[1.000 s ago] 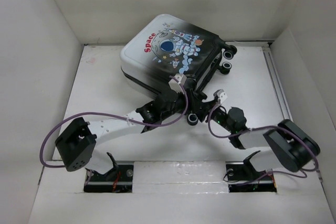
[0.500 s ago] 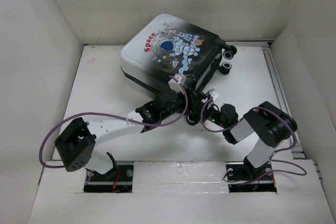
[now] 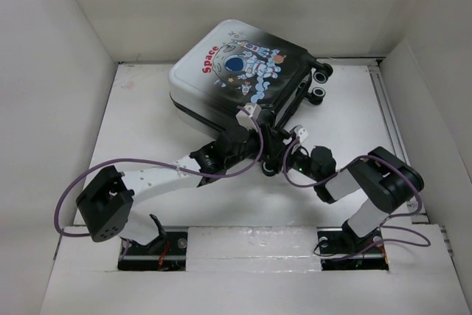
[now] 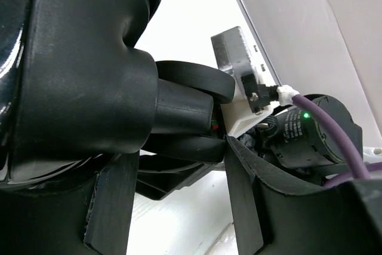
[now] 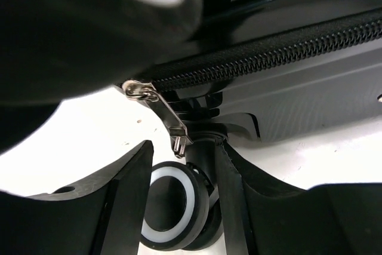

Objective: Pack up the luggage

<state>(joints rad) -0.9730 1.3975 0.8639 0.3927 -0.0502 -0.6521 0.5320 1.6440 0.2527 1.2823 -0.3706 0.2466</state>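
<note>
Luggage (image 3: 240, 64) flat on counter (image 3: 147, 123), 12 o'clock of top view, astronaut side up, lid down. Both arms in at near corner of case, its 6 o'clock. Left end effector (image 3: 258, 138) at case edge, just beside right end effector (image 3: 286, 154), which sits at 4 o'clock of that corner.

Left wrist view: fingers (image 4: 113, 207) parted around a black part of the corner. Cannot tell whether clamped or only straddling.

Right wrist view: fingers (image 5: 119, 201) parted, wheel beyond and below them. Zip pull (image 5: 160, 111) hanging at 12 o'clock of wheel, just above it, not pinched. Zip (image 5: 286, 49) teeth meshed toward 3 o'clock of pull. Toward 9 o'clock hidden by blurred black shape.

Step, judged: closing stage, contents presumably inside, zip-up around this corner. Probably late in task.

Next move calls for steadying case with one arm, bringing right end effector to pull, pinching the thin tab, then dragging along track. Risks: tab small and loose, easy slip; arms crowded, easy knock.
</note>
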